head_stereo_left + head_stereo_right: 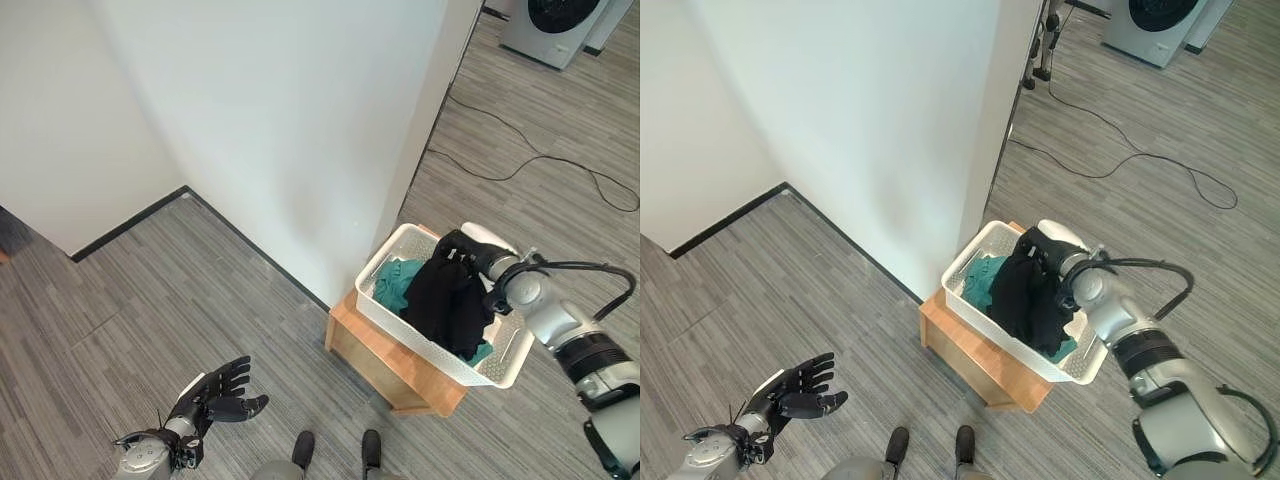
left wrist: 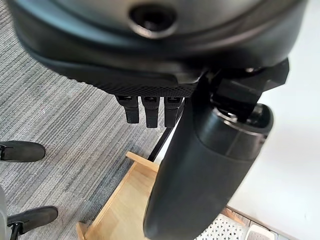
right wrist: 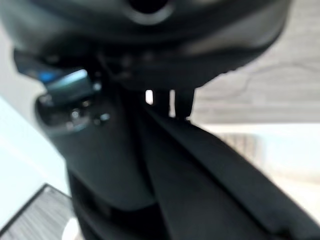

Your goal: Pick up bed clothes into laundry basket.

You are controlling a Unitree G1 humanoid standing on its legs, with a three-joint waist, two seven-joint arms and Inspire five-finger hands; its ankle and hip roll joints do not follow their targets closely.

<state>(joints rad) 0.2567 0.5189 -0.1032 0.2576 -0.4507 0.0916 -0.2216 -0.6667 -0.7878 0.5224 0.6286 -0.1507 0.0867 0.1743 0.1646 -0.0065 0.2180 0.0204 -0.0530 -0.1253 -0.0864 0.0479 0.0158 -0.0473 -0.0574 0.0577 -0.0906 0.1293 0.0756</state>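
Cloth first: a black garment (image 1: 447,300) hangs from the right hand (image 1: 470,250) and drapes into the white laundry basket (image 1: 385,312), lying over a teal garment (image 1: 398,282) already inside. In the right wrist view the black fabric runs up between thumb and fingers, so the hand appears closed on it (a pinch near the top edge). The cloth looks light, limp and not slippery; it will likely fold and trail wherever it is not held, so a grip on a bunched part seems better than on a loose hem, or a fold may catch on the rim. The basket sits on a low wooden stand (image 1: 380,360) against a white wall (image 1: 300,140), on grey striped floor (image 1: 150,290). The left hand (image 1: 215,392) hovers high over the floor, well apart, fingers spread, holding nothing.
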